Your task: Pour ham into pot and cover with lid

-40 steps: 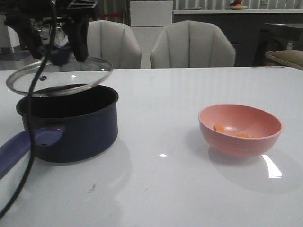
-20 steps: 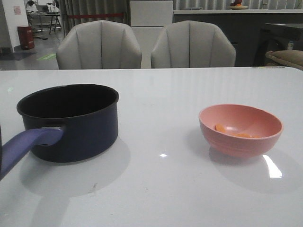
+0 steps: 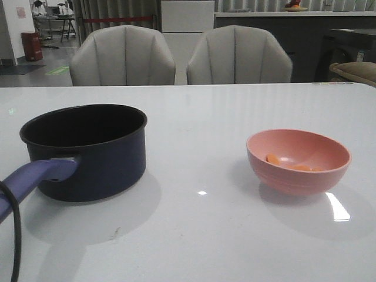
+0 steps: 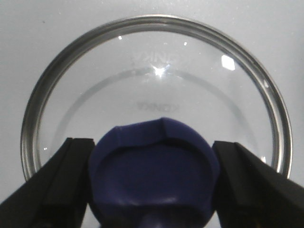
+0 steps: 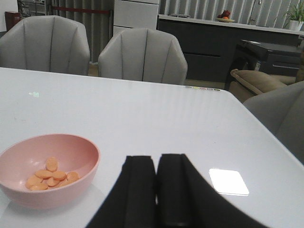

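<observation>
Open pot on the white table, ham in its bowl

The pot sits uncovered on the table's left side, well apart from the pink bowl holding the ham – the left gripper clamps the knob of the lid, while the right gripper is clenched and holds nothing

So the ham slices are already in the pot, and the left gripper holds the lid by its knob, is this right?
Not quite. The ham is still in the pink bowl, as the right wrist view shows; the pot looks empty. The left gripper does hold the lid by its knob.
</observation>
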Robot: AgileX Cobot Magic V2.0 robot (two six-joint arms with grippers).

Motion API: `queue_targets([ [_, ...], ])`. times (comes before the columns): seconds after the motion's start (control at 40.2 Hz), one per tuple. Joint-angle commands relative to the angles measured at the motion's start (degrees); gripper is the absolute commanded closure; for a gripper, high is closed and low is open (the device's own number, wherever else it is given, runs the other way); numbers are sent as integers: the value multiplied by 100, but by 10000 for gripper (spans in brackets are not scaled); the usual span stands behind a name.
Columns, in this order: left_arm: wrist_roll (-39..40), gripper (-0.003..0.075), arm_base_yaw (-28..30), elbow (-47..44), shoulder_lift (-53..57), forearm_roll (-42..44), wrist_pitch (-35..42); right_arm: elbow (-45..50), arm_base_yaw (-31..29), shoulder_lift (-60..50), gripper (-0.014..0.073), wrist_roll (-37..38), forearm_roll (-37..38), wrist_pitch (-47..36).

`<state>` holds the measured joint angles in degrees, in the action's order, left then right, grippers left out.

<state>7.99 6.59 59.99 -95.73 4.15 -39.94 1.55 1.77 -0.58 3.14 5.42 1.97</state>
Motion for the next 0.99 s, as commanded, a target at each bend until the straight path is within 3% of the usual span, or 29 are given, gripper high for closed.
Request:
queue_targets([
  [0.0,7,376,5,140,79,-33,348,-29,-29,-115,445,-35,59,-447],
  [0.248,7,158,5,140,-71,-48,270,-29,-29,-115,445,-35,59,-447],
  [0.596,7,155,-96,203,349,-48,229,-29,-29,-115,445,-35,59,-447],
  [0.969,-242,155,-361,-485,2577,-158,1023,-29,-29,-115,445,-35,59,-447],
])
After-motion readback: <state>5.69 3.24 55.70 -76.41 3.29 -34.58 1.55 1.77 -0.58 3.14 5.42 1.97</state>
